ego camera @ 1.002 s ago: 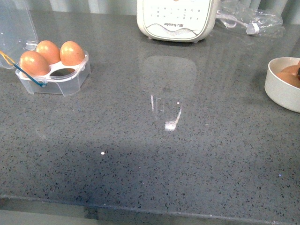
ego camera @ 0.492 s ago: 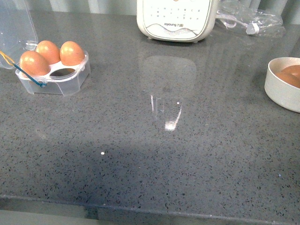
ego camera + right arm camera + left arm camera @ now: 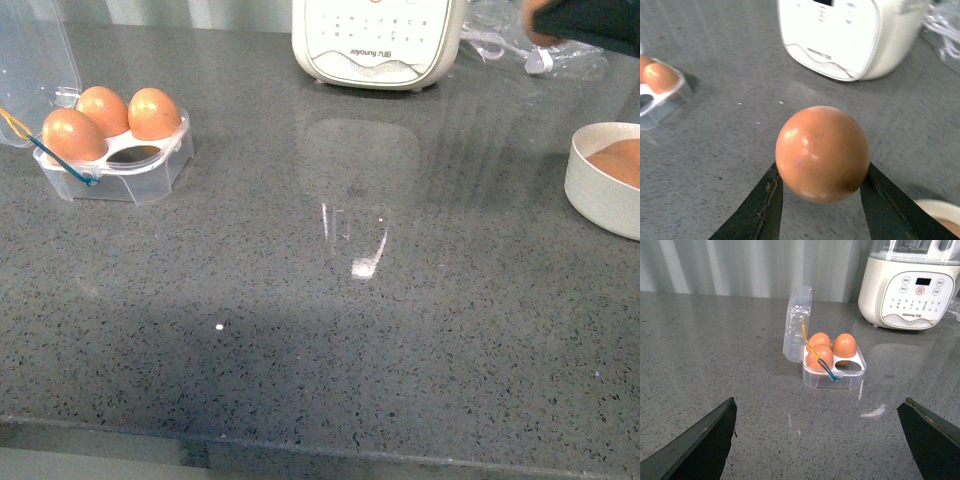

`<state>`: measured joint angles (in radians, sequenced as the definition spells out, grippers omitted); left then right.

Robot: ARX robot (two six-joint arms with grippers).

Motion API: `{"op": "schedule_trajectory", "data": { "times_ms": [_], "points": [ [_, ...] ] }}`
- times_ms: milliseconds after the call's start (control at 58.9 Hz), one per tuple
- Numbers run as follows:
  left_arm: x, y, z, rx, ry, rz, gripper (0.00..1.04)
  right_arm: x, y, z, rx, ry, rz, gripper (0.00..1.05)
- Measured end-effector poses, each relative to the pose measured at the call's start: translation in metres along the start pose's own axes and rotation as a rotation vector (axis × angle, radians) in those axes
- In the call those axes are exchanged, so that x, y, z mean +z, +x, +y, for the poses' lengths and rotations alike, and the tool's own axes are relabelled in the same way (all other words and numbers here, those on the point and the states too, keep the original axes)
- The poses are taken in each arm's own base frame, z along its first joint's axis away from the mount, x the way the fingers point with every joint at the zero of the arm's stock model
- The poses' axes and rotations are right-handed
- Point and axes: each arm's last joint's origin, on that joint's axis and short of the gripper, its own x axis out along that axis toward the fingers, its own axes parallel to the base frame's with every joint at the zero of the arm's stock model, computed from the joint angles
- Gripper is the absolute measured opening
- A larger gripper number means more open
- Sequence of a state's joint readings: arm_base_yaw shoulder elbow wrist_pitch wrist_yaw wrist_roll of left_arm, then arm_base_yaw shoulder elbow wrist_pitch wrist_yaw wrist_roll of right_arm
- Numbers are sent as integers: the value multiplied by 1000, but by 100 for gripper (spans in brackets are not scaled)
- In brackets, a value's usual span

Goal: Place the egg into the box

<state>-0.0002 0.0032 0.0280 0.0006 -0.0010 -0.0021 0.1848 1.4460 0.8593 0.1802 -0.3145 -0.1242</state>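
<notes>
My right gripper (image 3: 820,165) is shut on the egg (image 3: 822,152), an orange-brown egg held above the grey counter; in the front view the gripper (image 3: 590,22) shows as a dark shape at the top right edge. The box (image 3: 125,165) is a clear four-slot carton at the far left with its lid (image 3: 35,60) open, holding three brown eggs (image 3: 152,113) and one empty slot (image 3: 135,154). It also shows in the left wrist view (image 3: 835,372). My left gripper (image 3: 820,440) is open and empty, well short of the box.
A white appliance (image 3: 378,40) stands at the back centre. A round white bowl (image 3: 605,180) with brown eggs sits at the right edge. Crumpled clear plastic (image 3: 540,45) lies at the back right. The counter's front edge (image 3: 320,450) runs along the bottom.
My right gripper has come into the front view at the top right corner. The box, bowl and left arm have not moved.
</notes>
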Motion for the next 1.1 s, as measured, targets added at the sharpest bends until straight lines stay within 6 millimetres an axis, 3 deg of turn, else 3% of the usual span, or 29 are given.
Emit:
{"op": "schedule_trajectory", "data": {
  "times_ms": [119, 374, 849, 1104],
  "points": [
    [0, 0, 0, 0, 0, 0, 98, 16, 16, 15, 92, -50, 13, 39],
    [0, 0, 0, 0, 0, 0, 98, 26, 65, 48, 286, -102, 105, 39],
    [0, 0, 0, 0, 0, 0, 98, 38, 117, 112, 509, -181, 121, 39],
    [0, 0, 0, 0, 0, 0, 98, 41, 144, 134, 556, -165, 115, 39]
  ]
}}
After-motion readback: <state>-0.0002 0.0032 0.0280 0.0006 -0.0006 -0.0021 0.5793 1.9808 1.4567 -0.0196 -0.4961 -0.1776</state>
